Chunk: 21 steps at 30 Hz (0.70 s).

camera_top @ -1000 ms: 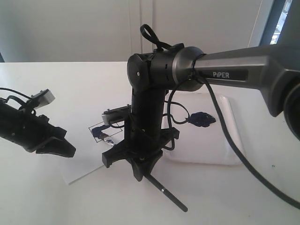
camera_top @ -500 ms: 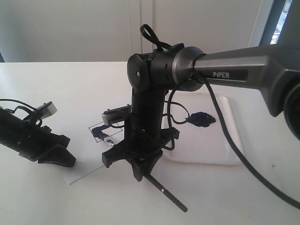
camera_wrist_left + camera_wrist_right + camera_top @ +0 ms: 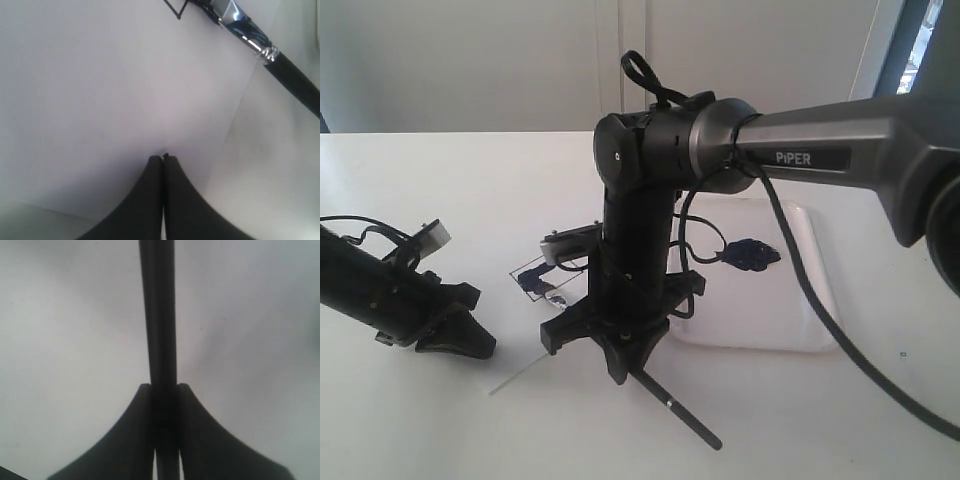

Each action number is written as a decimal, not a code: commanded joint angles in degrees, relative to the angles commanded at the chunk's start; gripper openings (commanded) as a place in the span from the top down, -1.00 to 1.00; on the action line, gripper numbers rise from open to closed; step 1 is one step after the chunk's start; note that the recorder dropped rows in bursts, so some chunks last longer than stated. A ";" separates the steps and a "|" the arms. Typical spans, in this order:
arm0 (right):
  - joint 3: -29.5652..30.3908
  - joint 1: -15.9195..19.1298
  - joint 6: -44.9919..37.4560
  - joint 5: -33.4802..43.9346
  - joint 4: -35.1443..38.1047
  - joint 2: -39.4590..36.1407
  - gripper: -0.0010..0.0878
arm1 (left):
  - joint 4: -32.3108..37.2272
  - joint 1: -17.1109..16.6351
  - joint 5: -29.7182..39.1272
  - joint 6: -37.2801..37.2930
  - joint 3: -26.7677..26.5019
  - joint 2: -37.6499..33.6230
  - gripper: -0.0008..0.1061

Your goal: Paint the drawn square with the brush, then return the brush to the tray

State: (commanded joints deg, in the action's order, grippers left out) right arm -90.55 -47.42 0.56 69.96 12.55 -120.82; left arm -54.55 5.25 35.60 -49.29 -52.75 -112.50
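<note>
My right gripper points down in the middle of the table, shut on the brush. The black handle runs straight out between the fingers. The brush's silver ferrule and wet dark bristles lie at the drawn square. One black-lined corner of the square shows in the left wrist view. My left gripper is shut, with nothing visible between its fingers. Its tips sit low over the white paper, near the paper's front edge. The white tray lies to the right.
A dark blue paint blob sits in the tray. The right arm's black cable loops over the tray. The brush handle's end sticks out toward the table's front edge.
My left gripper has moved right and lower, onto the paper's near corner, and the paper's front edge has shifted. The right arm and brush have stayed still.
</note>
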 joint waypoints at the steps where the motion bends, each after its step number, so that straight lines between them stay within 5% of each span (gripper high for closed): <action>1: 0.00 0.13 0.13 0.00 -0.46 0.00 0.98 | 0.13 0.00 0.04 0.12 0.00 0.00 0.99; 16: 0.00 3.47 0.97 0.00 -1.94 0.00 0.98 | 0.59 0.00 0.04 0.12 0.00 0.00 0.99; 21: 0.00 3.47 -1.52 0.00 2.89 0.00 0.98 | 0.59 0.00 0.04 0.12 0.00 0.00 0.99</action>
State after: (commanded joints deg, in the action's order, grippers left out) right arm -90.55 -43.95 -0.96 69.96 15.44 -120.82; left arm -53.96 5.25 35.64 -49.17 -52.75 -112.50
